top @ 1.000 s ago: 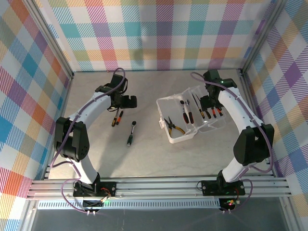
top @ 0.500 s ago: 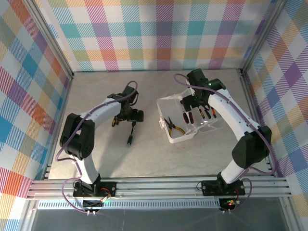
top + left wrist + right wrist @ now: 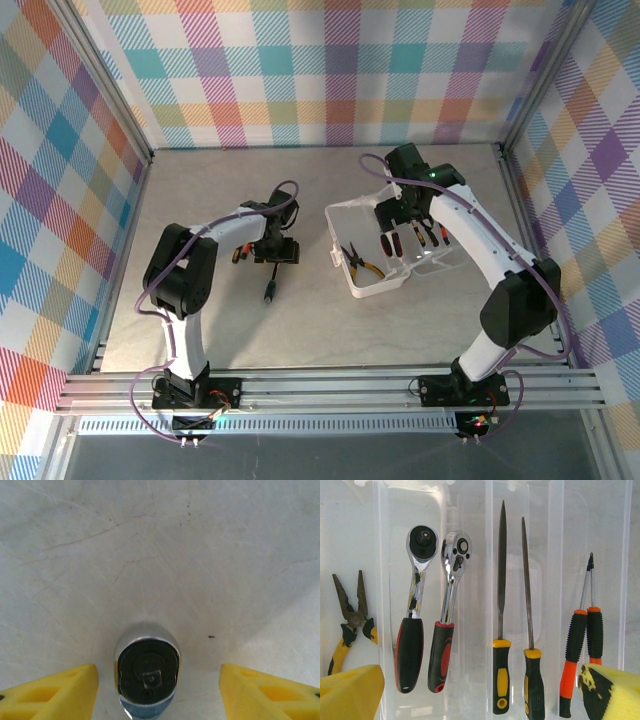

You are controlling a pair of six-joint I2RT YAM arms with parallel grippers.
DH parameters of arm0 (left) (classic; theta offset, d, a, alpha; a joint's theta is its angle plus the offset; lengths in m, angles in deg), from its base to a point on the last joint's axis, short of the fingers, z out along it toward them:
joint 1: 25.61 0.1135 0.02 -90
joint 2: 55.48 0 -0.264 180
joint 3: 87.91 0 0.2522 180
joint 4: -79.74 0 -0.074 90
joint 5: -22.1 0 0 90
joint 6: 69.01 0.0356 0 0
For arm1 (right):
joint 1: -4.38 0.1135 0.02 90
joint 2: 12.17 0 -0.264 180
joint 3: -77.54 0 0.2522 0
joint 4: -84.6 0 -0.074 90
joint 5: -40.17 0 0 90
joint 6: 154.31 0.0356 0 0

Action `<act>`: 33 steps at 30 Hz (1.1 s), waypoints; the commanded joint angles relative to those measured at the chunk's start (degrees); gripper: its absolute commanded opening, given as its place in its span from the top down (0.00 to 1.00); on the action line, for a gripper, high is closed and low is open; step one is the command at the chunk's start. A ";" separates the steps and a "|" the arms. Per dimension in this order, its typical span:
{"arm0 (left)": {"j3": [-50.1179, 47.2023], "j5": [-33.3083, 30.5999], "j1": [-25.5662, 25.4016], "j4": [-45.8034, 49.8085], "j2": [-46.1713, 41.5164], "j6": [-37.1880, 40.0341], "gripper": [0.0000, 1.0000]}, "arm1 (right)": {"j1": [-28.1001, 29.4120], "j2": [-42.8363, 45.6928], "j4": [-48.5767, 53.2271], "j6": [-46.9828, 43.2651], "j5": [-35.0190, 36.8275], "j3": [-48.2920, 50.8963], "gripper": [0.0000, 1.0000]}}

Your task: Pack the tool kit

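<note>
Ratchet, on the worktop left of the case, now has the left tool lowered astride its head, jaws narrowing but not touching, so pickup seems next; the right tool stays wide open.

Bare table beyond ratchet head — left gripper straddles it, untouching.

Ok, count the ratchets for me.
3. Two ratchets lie side by side in the case; a third lies on the table between the left tool's open jaws. More may be hidden.
</note>
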 commanded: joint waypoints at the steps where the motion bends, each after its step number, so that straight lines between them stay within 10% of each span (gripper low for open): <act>1: 1.59 -0.97 -0.39 1.10 1.91 -0.42 0.38 | 0.43 -0.97 -0.41 0.69 -1.17 -0.85 0.01; 26: 2.36 -2.12 -0.48 2.21 2.26 0.92 0.99 | 0.43 -0.59 -0.16 0.52 -2.59 -0.48 0.01; 33: 2.92 2.77 -0.32 2.68 -4.41 1.42 1.00 | 0.45 1.35 -0.94 0.60 -4.86 0.51 0.01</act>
